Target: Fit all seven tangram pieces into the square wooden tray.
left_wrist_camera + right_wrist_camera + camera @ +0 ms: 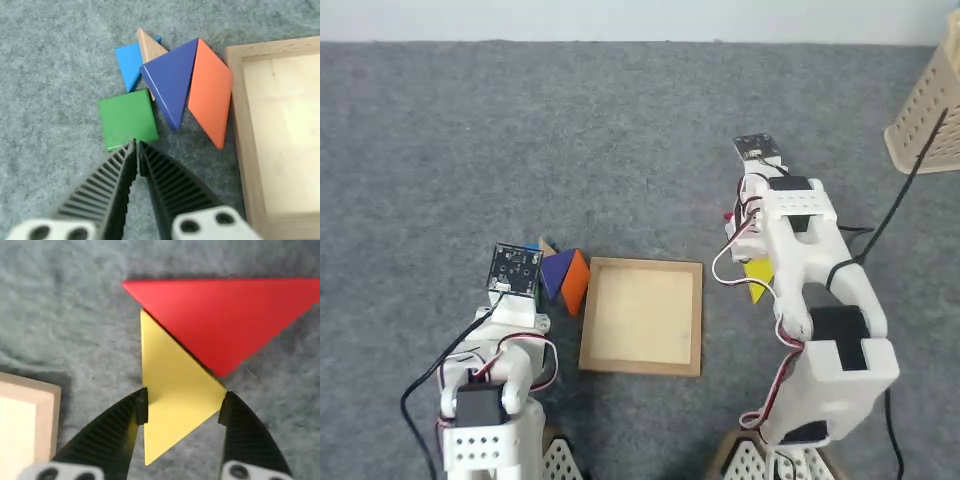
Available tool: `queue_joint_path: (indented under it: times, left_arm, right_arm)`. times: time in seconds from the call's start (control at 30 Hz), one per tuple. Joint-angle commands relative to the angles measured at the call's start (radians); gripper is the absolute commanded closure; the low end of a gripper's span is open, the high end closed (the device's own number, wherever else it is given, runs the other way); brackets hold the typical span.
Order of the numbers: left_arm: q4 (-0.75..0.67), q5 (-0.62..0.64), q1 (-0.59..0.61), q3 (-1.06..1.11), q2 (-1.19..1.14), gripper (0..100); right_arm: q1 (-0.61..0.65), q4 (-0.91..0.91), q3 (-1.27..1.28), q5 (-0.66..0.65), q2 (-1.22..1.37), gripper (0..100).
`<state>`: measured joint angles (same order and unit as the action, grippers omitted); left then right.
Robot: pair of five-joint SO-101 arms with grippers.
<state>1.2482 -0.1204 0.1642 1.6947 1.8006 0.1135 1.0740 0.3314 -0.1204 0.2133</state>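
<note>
Hovering low over the grey surface point(440, 130) with the right gripper point(183, 402), fingers spread wide and bracketing a yellow triangle point(170, 390) lying flat: one fingertip against its long edge, the other at the opposite corner, not visibly lifting it. Looking like the opening of a pick, with the squeeze set to run from long edge to corner, a hold apt to slip off that point.

Resting the left gripper point(137, 146) with fingers all but closed on nothing, tips just at the near edge of a green square point(127, 117). Lying just beyond it, a dark blue triangle point(172, 85) touching an orange parallelogram point(210, 95), with a light blue piece point(129, 62) and a pale wooden triangle point(150, 45) behind.

Sitting between the two arms, the square wooden tray point(640, 265), bare inside, all seven pieces outside it. Flanking it, the orange parallelogram just beside its left wall and the yellow triangle near its right, leaving the right arm the nearer one for that piece.

Touching the yellow triangle's far short edge, a red triangle point(225, 315). Standing well apart at the far right, a perforated wooden holder point(930, 110).
</note>
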Motion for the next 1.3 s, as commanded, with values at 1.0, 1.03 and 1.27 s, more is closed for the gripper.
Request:
queue_joint_path:
  times: [1.0, 1.03, 1.27]
  left_arm:
    - [0.006, -0.008, 0.003, -0.008, 0.000, 99]
    - [0.006, -0.008, 0.003, -0.008, 0.000, 99]
    - [0.006, -0.008, 0.003, -0.008, 0.000, 99]
  right_arm:
    - [-0.018, 0.045, -0.040, -0.060, 0.104, 83.1]
    - [-0.019, 0.045, -0.041, -0.046, 0.104, 86.5]
    - [-0.019, 0.062, -0.038, -0.003, 0.028, 98.0]
